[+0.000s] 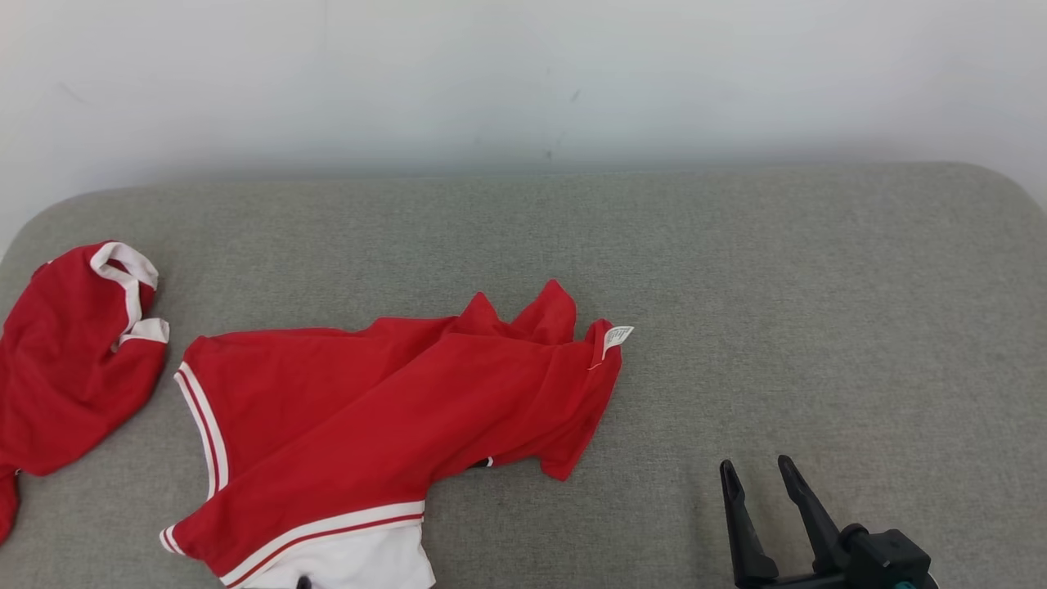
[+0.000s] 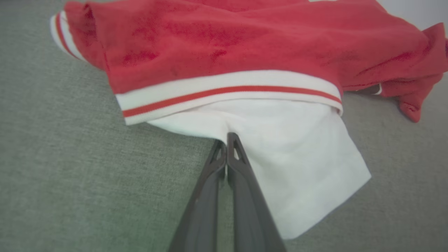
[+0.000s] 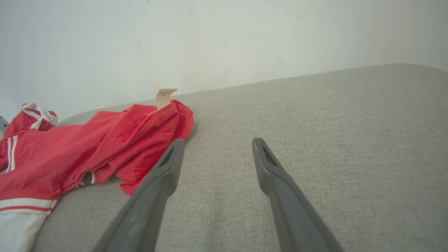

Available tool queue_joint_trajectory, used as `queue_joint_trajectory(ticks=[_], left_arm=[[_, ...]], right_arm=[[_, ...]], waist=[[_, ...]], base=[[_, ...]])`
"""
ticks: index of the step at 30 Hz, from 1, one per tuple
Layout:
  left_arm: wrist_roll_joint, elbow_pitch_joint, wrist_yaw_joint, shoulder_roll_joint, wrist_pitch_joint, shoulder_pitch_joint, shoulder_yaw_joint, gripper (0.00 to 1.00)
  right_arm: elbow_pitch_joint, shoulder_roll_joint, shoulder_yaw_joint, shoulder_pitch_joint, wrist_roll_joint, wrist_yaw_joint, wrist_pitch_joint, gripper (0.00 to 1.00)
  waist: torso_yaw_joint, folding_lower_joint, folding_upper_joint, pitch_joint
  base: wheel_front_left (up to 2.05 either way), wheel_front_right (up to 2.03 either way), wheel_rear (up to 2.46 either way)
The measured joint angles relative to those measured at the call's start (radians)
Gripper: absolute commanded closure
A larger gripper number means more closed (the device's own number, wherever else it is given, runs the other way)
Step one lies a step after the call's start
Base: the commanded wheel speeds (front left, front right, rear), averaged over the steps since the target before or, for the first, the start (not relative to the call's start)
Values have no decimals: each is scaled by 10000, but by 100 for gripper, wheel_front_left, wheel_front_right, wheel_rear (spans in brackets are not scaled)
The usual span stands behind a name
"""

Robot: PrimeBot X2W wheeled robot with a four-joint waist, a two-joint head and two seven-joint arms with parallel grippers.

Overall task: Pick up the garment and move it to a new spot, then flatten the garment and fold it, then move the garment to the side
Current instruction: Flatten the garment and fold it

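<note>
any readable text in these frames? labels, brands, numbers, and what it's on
White tag at the edge of the red garment: faint print, too small and blurred to read.
No other words, brands, numbers or signs can be read.

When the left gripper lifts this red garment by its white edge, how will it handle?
Likely floppy: the red garment lies rumpled in folds, so it should drape from the left gripper, shut on its white edge. Probably light: the cloth looks thin. It may drag on the woven grey cushion.
</note>
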Motion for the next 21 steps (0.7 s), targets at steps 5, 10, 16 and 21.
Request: queue_joint_trajectory(ticks=[5,10,16,21], left_arm=[[169,-780,0,40,0,65,128,100],[257,-1513,-2,307,0,562,221,100],[140,-1693,-2,593,155,1079,316,100],[6,-1323,2,619,380,1236,192,100]], right_arm=[[-12,-4,4,21,21,0,-2,0],[-27,-4,46,30,111,0,-2,0],[-44,-2,90,26,151,0,-2,0],[15,-2,75,-3,151,0,0,0]], waist=[[196,0,0,-37],[469,0,0,-46],[644,0,0,68],[665,0,0,151]], base=[[0,0,0],[0,0,0],[0,0,0],[0,0,0]])
